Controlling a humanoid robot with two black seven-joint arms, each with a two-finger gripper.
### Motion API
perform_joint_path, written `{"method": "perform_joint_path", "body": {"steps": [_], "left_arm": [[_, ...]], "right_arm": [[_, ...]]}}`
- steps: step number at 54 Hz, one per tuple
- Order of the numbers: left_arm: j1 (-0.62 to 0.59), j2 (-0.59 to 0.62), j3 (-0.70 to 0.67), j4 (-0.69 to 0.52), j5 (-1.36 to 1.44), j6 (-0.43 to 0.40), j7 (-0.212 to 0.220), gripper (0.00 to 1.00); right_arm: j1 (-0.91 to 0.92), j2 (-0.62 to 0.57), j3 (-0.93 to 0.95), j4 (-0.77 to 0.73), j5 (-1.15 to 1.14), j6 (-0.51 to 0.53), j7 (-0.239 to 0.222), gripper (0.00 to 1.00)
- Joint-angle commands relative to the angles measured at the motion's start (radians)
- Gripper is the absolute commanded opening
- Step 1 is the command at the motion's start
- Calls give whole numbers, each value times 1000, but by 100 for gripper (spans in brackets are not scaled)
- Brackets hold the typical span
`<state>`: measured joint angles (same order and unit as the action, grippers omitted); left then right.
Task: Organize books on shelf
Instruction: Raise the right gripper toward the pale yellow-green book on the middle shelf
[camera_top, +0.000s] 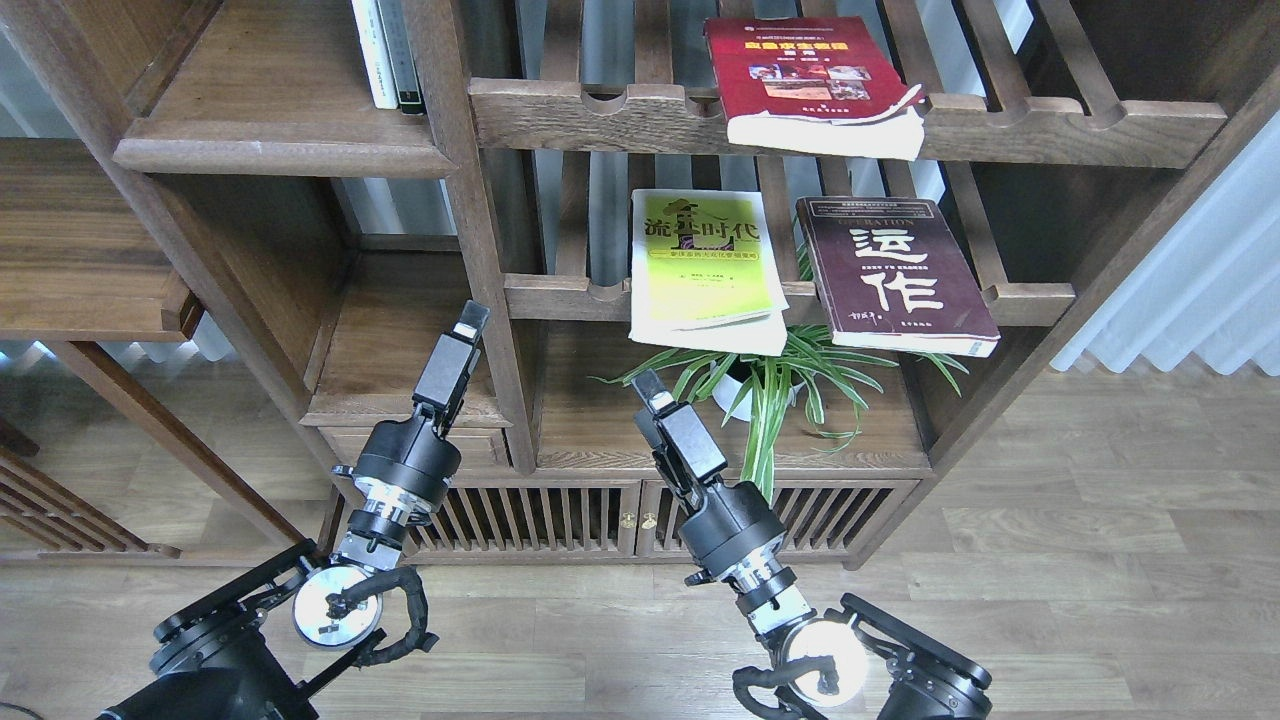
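Note:
Three books lie flat on slatted racks in the head view. The red book (815, 85) rests on the upper rack, overhanging its front rail. On the lower rack lie the yellow-green book (705, 265) and, to its right, the maroon book (895, 275). The solid shelf (280, 150) is at the upper left. My left gripper (470, 320) points up in front of the bookcase's post, well below the shelf. My right gripper (648, 385) hangs just below the yellow-green book's front left corner, apart from it. Each gripper's fingers look like one dark bar.
A thin white book and a dark-spined one (385, 55) stand at the shelf's right end. A potted spider plant (765, 385) sits under the lower rack, right of my right gripper. Slatted cabinet doors (530, 520) are below. A wooden side unit (80, 250) stands at the left.

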<state>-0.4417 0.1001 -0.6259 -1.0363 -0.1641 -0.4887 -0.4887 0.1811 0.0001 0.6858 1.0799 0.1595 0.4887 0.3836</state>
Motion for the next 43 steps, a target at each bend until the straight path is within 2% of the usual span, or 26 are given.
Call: {"method": "perform_joint_path", "body": {"steps": [1, 6, 14, 27, 43], "left_arm": [[0, 0, 2, -1, 6, 0, 0, 99], [3, 1, 3, -8, 6, 0, 0, 96], [1, 1, -1, -10, 8, 0, 0, 100], [9, 38, -6, -8, 8, 0, 0, 100], [11, 44, -11, -2, 9, 0, 0, 100]], "right_arm": [[3, 0, 0, -5, 0, 0, 0, 99], [3, 0, 0, -8, 0, 0, 1, 99], [5, 0, 17, -14, 0, 0, 1, 99], [23, 0, 55, -57, 23, 0, 3, 99], [77, 0, 55, -89, 121, -128, 3, 99]]}}
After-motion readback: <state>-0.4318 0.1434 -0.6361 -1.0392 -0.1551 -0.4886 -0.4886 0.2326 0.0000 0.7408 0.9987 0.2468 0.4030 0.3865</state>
